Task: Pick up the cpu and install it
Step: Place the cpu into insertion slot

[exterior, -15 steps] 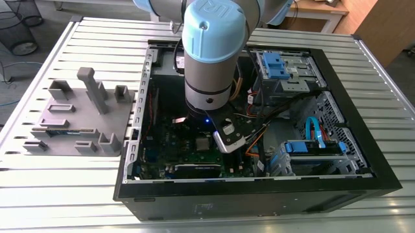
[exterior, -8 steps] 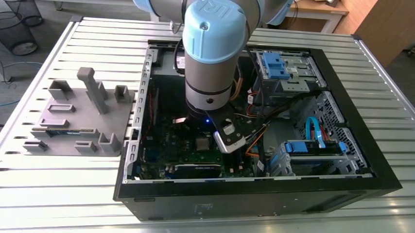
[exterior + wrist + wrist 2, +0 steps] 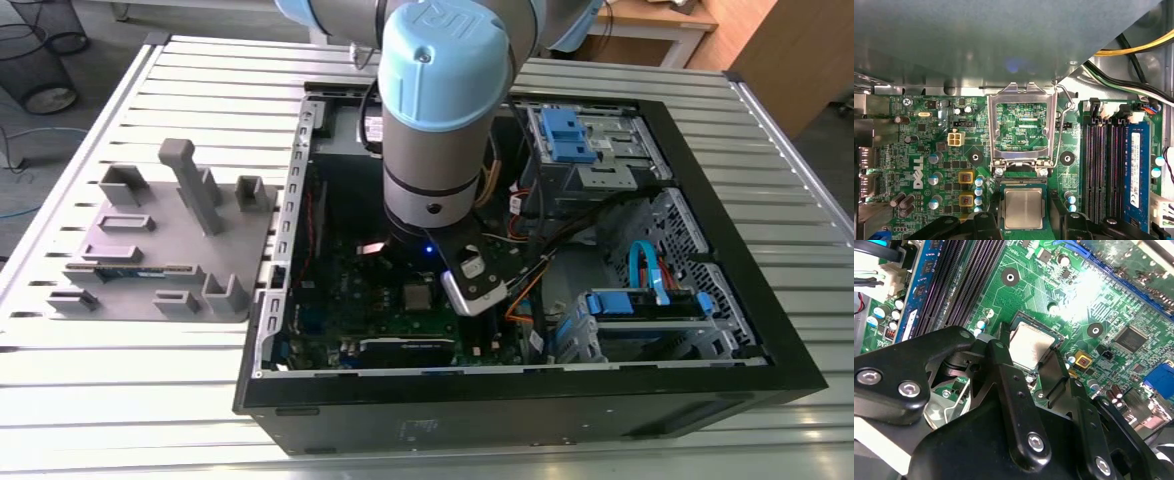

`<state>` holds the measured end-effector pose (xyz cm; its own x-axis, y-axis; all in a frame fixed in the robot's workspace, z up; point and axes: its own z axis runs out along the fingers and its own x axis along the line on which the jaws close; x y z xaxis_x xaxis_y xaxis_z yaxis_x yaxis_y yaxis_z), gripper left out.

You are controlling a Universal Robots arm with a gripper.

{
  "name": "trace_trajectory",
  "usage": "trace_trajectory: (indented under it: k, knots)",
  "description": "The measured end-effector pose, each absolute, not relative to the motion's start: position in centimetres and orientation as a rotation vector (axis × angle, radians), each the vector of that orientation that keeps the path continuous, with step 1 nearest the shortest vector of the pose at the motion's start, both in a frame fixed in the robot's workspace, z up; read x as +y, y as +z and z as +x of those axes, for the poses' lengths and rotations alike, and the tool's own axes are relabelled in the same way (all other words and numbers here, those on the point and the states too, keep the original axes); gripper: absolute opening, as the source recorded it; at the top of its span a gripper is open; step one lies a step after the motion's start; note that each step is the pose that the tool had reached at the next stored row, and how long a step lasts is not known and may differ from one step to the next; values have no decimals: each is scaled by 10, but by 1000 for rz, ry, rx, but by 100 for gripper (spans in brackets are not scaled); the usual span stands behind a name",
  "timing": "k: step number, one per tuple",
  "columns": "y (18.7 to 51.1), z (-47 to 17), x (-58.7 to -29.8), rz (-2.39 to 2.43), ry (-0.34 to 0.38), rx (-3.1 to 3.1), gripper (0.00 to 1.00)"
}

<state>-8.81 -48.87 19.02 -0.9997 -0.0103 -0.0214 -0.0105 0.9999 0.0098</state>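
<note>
First wrist view: the square, brushed-silver cpu [image 3: 1023,208] lies in the socket [image 3: 1023,183] of the green motherboard [image 3: 919,150] beside the lifted steel frame [image 3: 1022,95]; the black hand [image 3: 1027,220] has its fingers [image 3: 985,223] apart, flanking it

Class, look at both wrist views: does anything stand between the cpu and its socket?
Nothing visible does. The hinged metal frame stands swung open, clear of the socket, and the cpu lies right at it with no cable or part across.

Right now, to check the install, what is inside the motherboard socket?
The cpu lies in the socket, silver top showing; the hinged frame is open. What lies beneath it is hidden.
</note>
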Motion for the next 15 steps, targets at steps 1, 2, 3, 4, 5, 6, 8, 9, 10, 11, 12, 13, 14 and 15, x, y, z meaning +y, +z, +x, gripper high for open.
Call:
trace_trajectory:
  k: [1, 2, 3, 4, 5, 6, 8, 9, 10, 11, 12, 13, 14, 15]
  knots:
    - [191, -88, -489, -16, 16, 3120, 50]
    - [192, -88, -489, -16, 16, 3120, 50]
    - [194, -88, -489, -17, 16, 3120, 50]
    - [194, -88, -489, -17, 16, 3120, 50]
    - [194, -88, -489, -17, 16, 3120, 50]
    - [194, -88, -489, -17, 16, 3120, 50]
    - [194, -90, -489, -17, 16, 3120, 50]
    - [194, -91, -489, -17, 16, 3119, 50]
    - [194, -92, -489, -17, 16, 3119, 50]
    - [194, -92, -489, -16, 16, 3119, 50]
    - [194, -92, -489, -17, 16, 3119, 50]
    - [194, -93, -489, -17, 16, 3119, 50]
    - [193, -93, -489, -17, 16, 3119, 50]
    - [192, -93, -489, -17, 16, 3119, 50]
